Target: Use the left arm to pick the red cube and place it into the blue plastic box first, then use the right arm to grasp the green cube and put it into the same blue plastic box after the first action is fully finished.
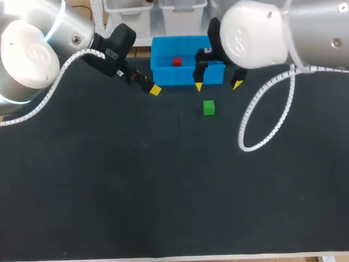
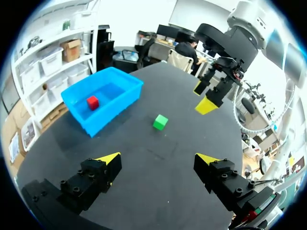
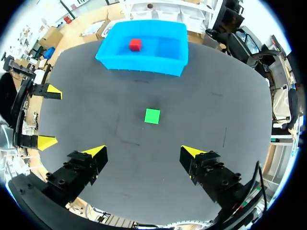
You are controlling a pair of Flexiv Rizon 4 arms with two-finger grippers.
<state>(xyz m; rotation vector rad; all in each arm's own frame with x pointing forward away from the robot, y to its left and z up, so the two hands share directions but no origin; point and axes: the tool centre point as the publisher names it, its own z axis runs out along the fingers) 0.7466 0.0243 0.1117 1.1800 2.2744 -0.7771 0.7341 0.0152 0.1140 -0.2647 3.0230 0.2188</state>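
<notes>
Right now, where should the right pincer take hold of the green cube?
Across two opposite side faces of the green cube, coming down from above with the open right pincer: it sits flat on the table, apart from the blue box.

in the right wrist view the left gripper (image 3: 50, 116) shows its two yellow tips, but the dark body behind them is cut off at the picture's edge. in the head view only one yellow tip of it shows; the other is too dark to find. there the right arm (image 1: 256, 33) covers the right end of the blue box (image 1: 174, 76), so that corner is hidden. one dark finger of the right gripper (image 1: 218, 85) stands in front of the box's near wall. the left arm (image 1: 32, 49) and the right arm both run off the picture's edge. in the left wrist view the box's near wall hides some of the floor beside the red cube (image 2: 92, 102).
</notes>
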